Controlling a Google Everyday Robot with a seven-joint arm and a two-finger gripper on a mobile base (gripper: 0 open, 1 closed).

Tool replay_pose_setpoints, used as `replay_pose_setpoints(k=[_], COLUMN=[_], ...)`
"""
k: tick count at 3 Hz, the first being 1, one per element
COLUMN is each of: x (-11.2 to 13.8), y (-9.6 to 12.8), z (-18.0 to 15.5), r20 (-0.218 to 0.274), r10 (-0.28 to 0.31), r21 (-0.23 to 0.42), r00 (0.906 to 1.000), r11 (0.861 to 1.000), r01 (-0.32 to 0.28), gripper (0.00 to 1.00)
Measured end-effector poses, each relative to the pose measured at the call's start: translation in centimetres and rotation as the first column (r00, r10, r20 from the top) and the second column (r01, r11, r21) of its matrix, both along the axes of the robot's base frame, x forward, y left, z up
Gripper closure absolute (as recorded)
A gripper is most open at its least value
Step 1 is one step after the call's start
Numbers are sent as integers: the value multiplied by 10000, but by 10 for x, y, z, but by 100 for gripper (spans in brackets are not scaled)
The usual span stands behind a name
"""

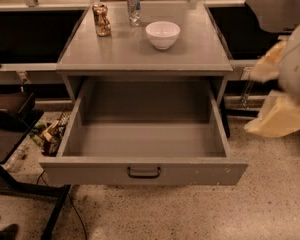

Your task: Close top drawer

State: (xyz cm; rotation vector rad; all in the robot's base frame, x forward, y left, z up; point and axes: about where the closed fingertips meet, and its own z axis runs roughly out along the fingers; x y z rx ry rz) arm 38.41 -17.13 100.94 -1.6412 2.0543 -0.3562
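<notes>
The top drawer (90, 173) is a wide grey drawer pulled fully out of the grey cabinet (140, 54), and it is empty inside. Its front panel carries a small dark bar handle (143, 172) at the centre and white chip specks near the right end. My gripper (275, 91) shows as pale, blurred parts at the right edge of the view, to the right of the drawer's right side and above the floor. It touches nothing.
On the cabinet top stand a white bowl (162, 34), a silver can (134, 7) and a crumpled gold-brown can. A black stand (10, 129) and floor clutter (49, 134) sit left of the drawer. Speckled floor (190, 214) lies in front.
</notes>
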Motion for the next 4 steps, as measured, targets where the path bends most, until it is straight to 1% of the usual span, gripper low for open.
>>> replay_pose_setpoints(k=[1, 2, 3, 4], x=[-15, -16, -23, -25], y=[9, 7, 4, 13], z=[-32, -51, -75, -55], r20=[138, 7, -223, 199], r10=[-216, -308, -361, -256], r21=[74, 60, -69, -127], r00=[9997, 9995, 9991, 9995], r11=[9997, 9995, 9993, 9996], r01=[215, 307, 360, 258], gripper=[56, 65, 89, 100])
